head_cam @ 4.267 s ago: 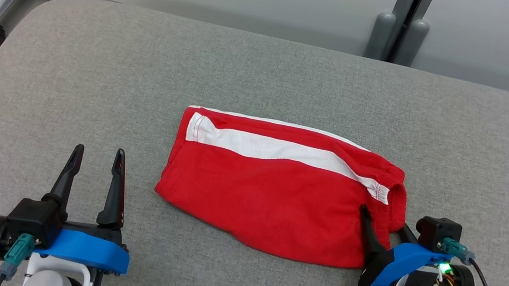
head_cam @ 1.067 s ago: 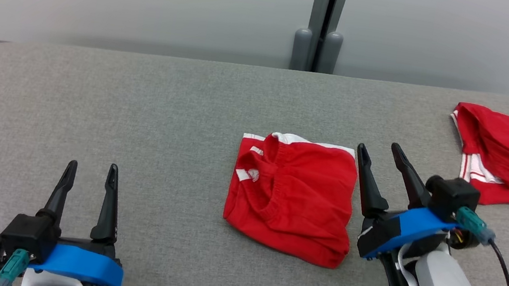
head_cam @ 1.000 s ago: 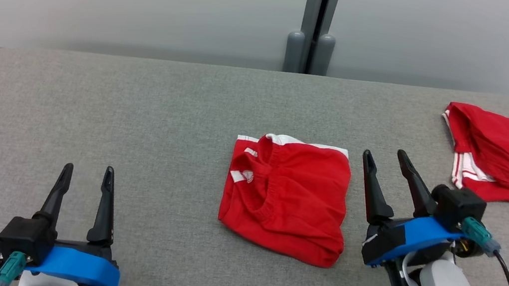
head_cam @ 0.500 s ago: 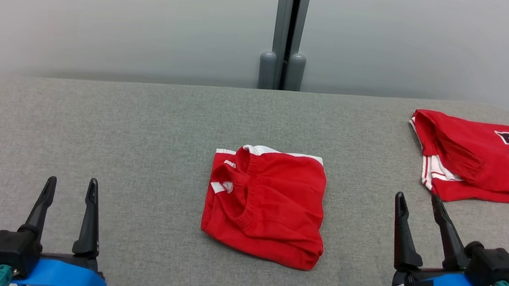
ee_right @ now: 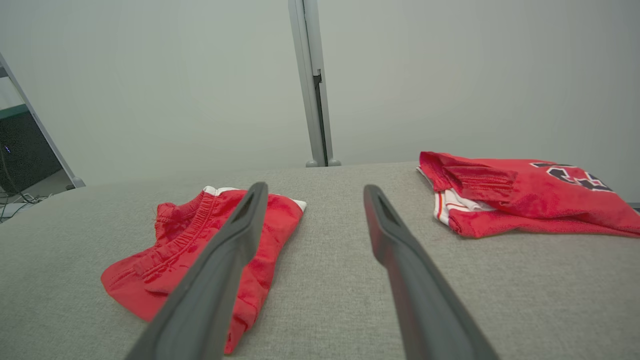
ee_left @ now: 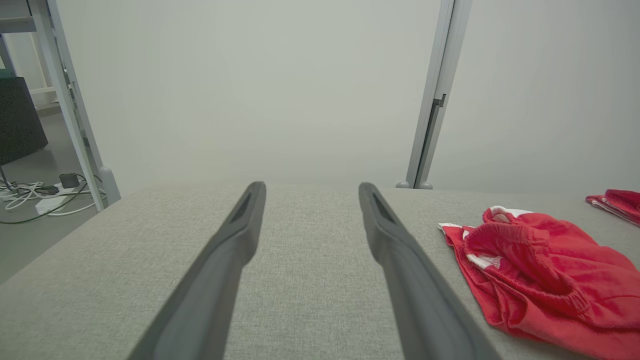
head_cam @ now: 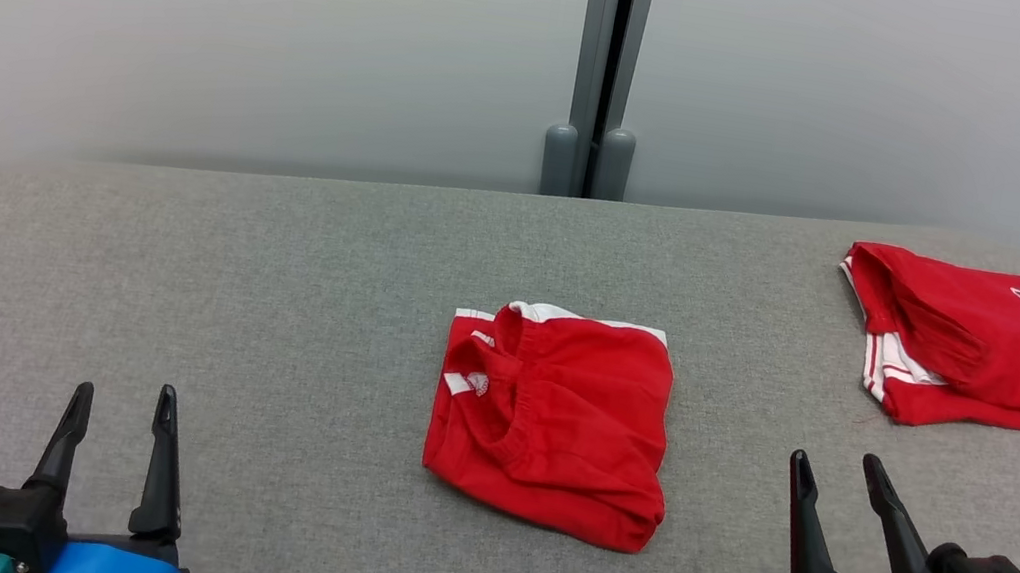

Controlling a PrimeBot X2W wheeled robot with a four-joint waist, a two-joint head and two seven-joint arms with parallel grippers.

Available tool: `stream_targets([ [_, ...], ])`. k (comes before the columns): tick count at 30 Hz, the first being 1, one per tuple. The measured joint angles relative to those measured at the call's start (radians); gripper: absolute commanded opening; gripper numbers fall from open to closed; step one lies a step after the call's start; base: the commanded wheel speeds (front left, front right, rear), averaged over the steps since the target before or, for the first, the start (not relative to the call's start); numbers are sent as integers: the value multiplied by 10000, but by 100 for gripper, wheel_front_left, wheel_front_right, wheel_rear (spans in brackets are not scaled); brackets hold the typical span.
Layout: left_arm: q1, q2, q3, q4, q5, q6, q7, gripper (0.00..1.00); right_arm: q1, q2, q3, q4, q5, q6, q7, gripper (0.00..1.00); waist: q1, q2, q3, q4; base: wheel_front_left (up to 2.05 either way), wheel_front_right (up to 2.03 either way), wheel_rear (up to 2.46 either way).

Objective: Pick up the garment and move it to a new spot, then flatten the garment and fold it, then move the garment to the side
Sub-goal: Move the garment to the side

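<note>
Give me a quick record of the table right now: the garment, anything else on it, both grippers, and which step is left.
garment: red shorts, folded compact, elastic waistband showing on top, mid-table
surface: grey fabric-covered table
other item: red jersey with a black number, at the far right corner, apart from the shorts
left gripper: open, empty, at the near edge, well left of the shorts
right gripper: open, empty, right of the shorts, not touching them
remaining: moving the shorts to the side looks not yet done
</note>
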Motion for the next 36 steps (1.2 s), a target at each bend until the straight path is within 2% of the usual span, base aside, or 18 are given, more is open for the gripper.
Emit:
stream_targets([
  [22, 8, 2, -23, 188, 15, 82, 0, 100, -38, 8, 121, 46, -127, 0, 249, 100, 1, 0, 81, 176, 0, 0, 0],
  [30, -348, 2, -90, 128, 15, 67, 0, 100, -1890, 8, 721, 182, -309, 0, 433, 100, 2, 0, 499, 392, 0, 0, 0],
  [36, -650, -4, -247, 138, 2, 38, 0, 100, -3172, 15, 872, 1118, -330, 0, 656, 100, 2, 0, 890, 695, 0, 0, 0],
])
